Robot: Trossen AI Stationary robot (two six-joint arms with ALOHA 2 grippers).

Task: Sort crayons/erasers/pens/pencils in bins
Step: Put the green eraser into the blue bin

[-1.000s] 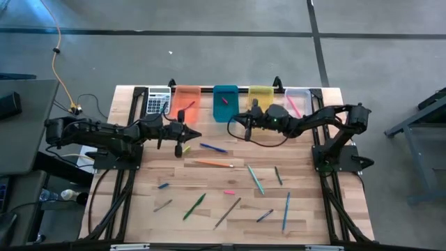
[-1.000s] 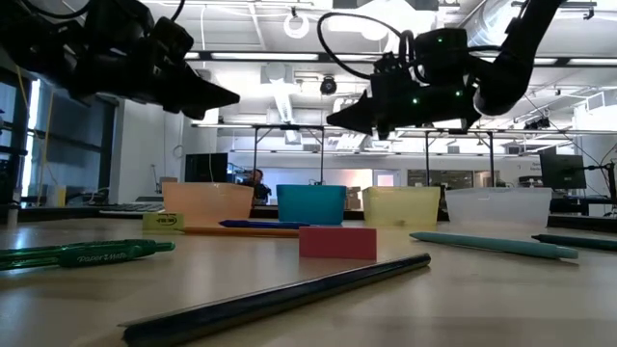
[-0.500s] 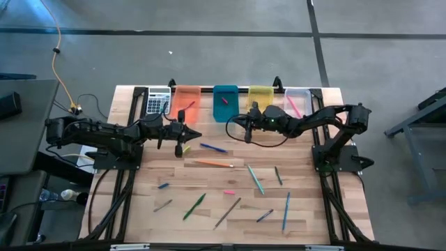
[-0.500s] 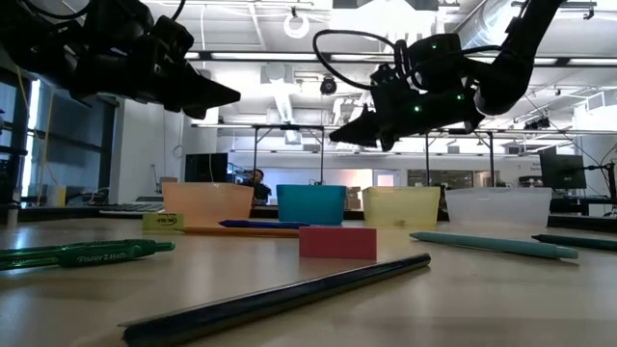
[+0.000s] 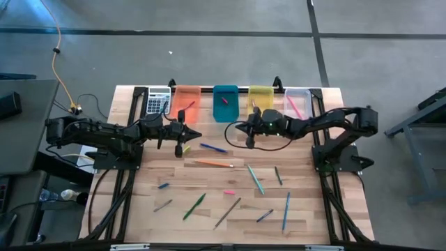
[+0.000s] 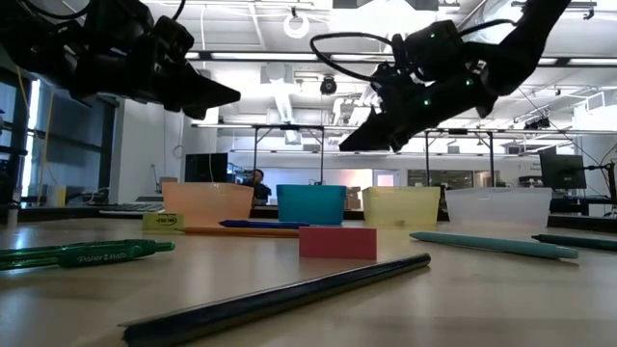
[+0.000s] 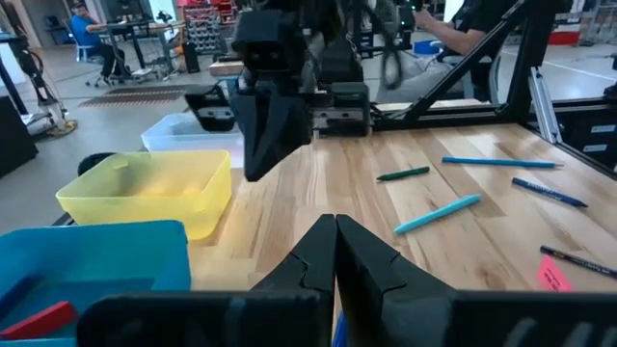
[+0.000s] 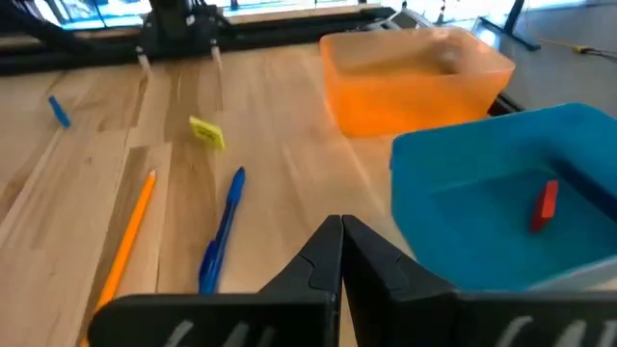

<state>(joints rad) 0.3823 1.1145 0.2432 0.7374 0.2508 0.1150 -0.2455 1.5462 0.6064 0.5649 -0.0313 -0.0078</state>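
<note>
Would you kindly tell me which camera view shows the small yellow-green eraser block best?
The right wrist view: the small yellow-green eraser block lies unobstructed on the wood. The high view shows a speck beside the left tool; the low view shows it side-on.

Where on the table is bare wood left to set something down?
Bare wood: the left edge below the calculator, and the right side beside the teal pen. Crowded: the middle, from the orange pencil down to the green pen.

Four bins [image 5: 225, 102] line the far edge — pens [image 5: 256, 179], pencils [image 5: 213, 164] scattered.
</note>
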